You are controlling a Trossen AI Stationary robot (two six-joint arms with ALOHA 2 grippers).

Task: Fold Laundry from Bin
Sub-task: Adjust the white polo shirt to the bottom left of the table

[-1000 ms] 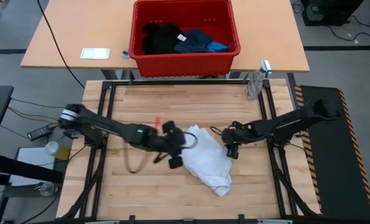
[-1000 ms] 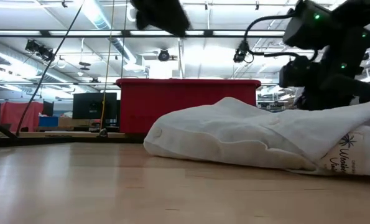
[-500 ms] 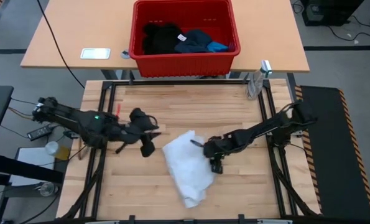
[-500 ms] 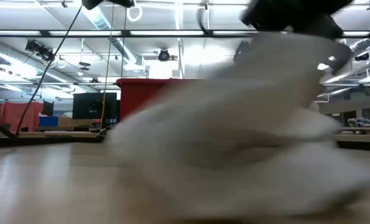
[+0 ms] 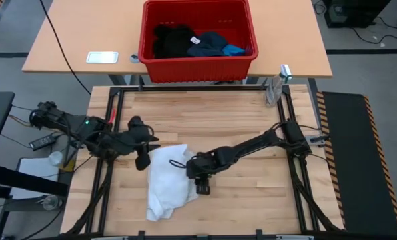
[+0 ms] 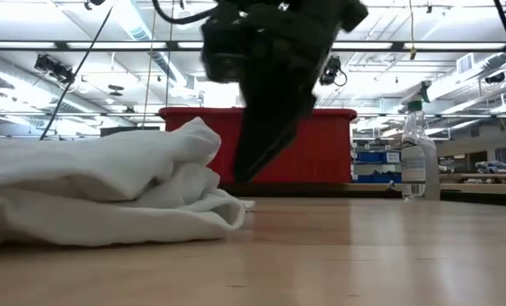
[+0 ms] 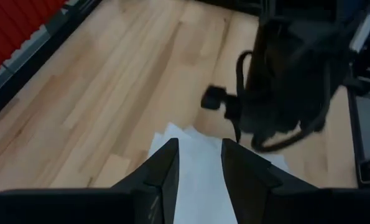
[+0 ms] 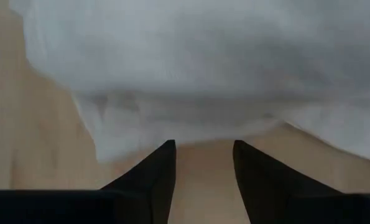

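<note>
High view has the white garment (image 5: pixel 166 183) lying crumpled on the wooden surface (image 5: pixel 205 113), between the left gripper (image 5: pixel 145 152) at its left edge and the right gripper (image 5: pixel 199 181) at its right edge. Left wrist view shows that gripper's fingers (image 7: pixel 166 163) parted and empty, with the white cloth well below them; right wrist view shows the right fingers (image 8: pixel 160 168) spread and empty, just short of the cloth. The red bin (image 5: pixel 197 65), holding black (image 5: pixel 171 40), navy (image 5: pixel 209 44) and blue (image 5: pixel 235 49) garments, sits on the far surface.
</note>
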